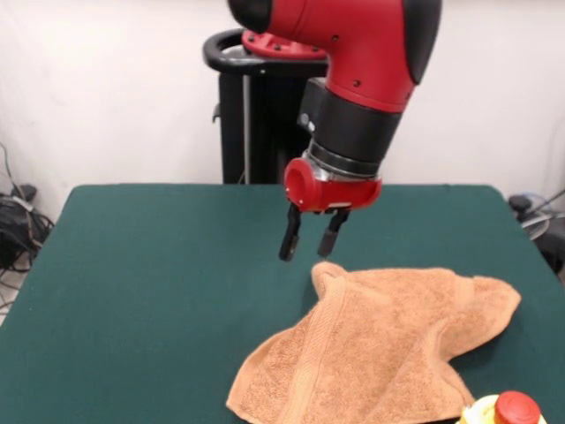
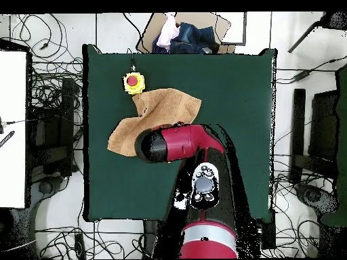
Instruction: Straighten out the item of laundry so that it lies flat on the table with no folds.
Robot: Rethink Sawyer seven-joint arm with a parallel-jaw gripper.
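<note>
A red and black robot arm reaches down from the top of the front view over a table (image 1: pixel 132 291) covered in dark green cloth. Its gripper (image 1: pixel 308 240) hangs just above the cloth near the middle of the frame, its two dark fingers (image 1: pixel 290 237) parted and holding nothing. Just below and to the right of it lies the towel (image 1: pixel 380 353), orange-tan terry, filling the lower right of the frame. It is not flat: one corner sticks up toward the gripper, a hemmed band runs diagonally down its left side, and a crease crosses its right half where the cloth seems doubled over.

The step in hand looks like reaching for that nearest corner. To do it well, the fingers should probably come down astride the hem, pinch a single layer, and draw it outward, away from the bunched middle, keeping low so the cloth slides open rather than flopping back.

The front view shows the fingers and the folds. The overhead view hides the gripper beneath the arm (so its state cannot be read there), but shows most of the towel's outline in the upper left part of the table, and a yellow box with a red button (image 2: pixel 133 82) touching the towel's upper edge.
</note>
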